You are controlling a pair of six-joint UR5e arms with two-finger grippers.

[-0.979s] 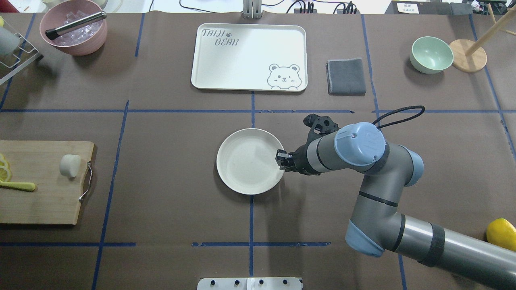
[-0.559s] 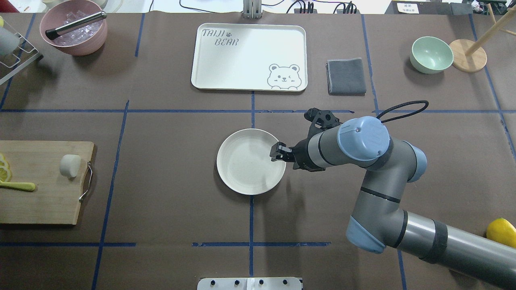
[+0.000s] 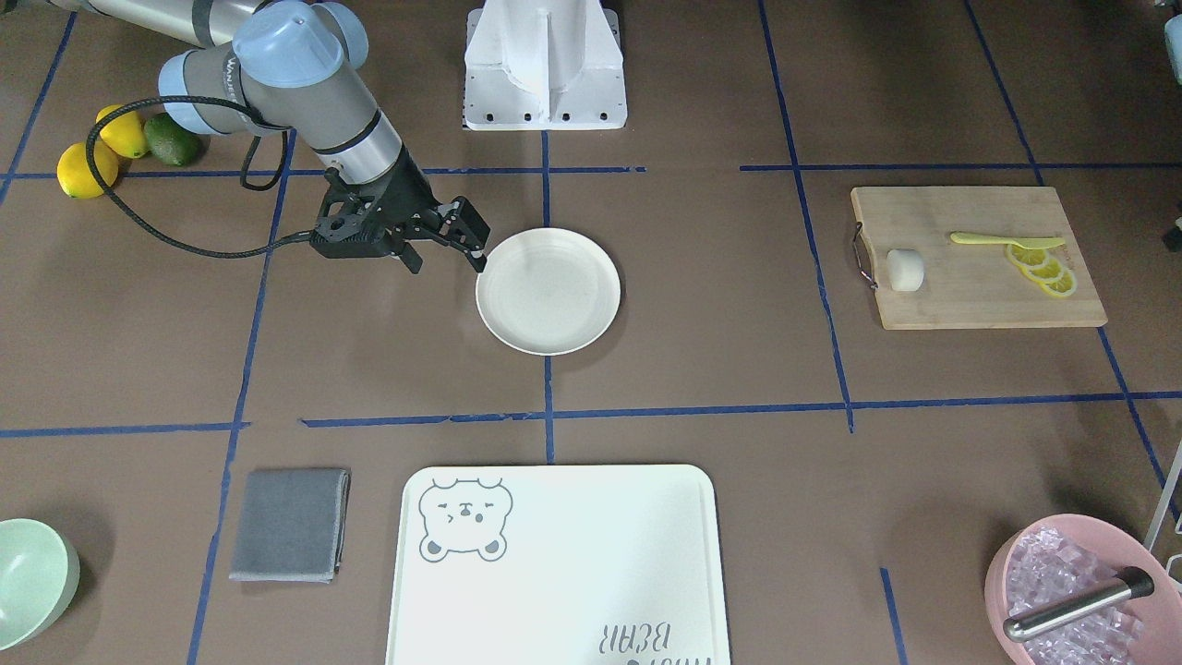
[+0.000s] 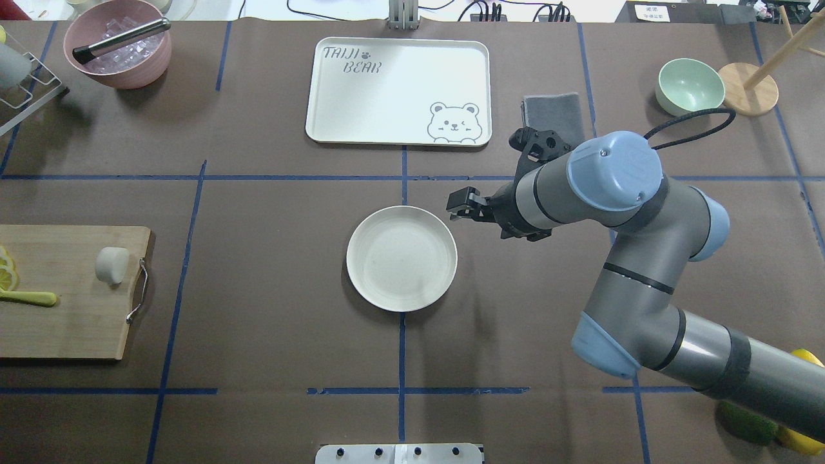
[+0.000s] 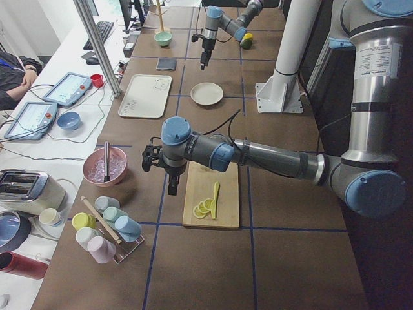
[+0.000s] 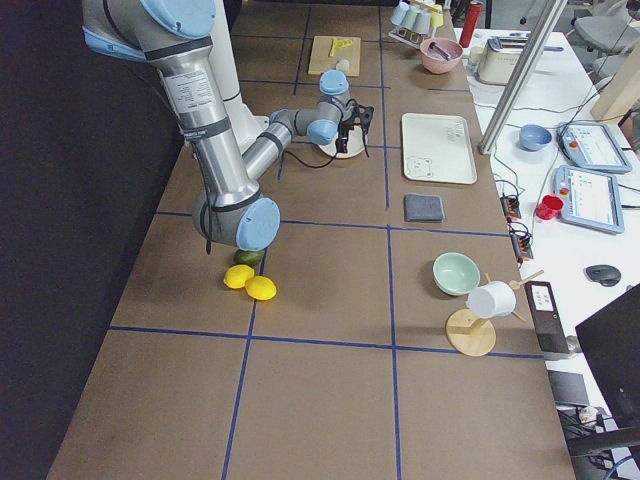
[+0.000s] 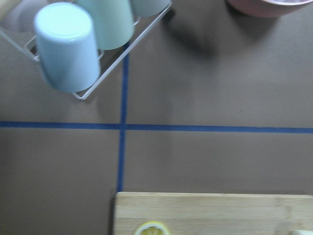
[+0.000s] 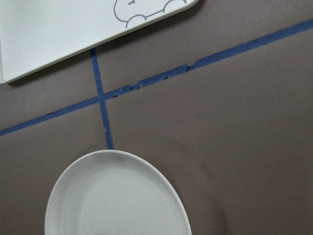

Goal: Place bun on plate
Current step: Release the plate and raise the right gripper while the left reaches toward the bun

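Note:
The bun is a small white rounded piece lying on the wooden cutting board at the table's left, also seen in the front view as the bun. The plate is cream-white, round and empty at the table's middle, and shows again as the plate and the plate. My right gripper hovers open and empty just past the plate's far right rim, also seen as the gripper. My left gripper hangs beside the board's left end; it is open.
Lemon slices and a yellow knife share the board. At the back are a bear-printed tray, a grey cloth, a green bowl and a pink ice bowl. A cup rack stands by the left arm.
My right gripper has drawn back from the plate's right rim, moving away from the robot and to the right. The plate and the bun have stayed put.

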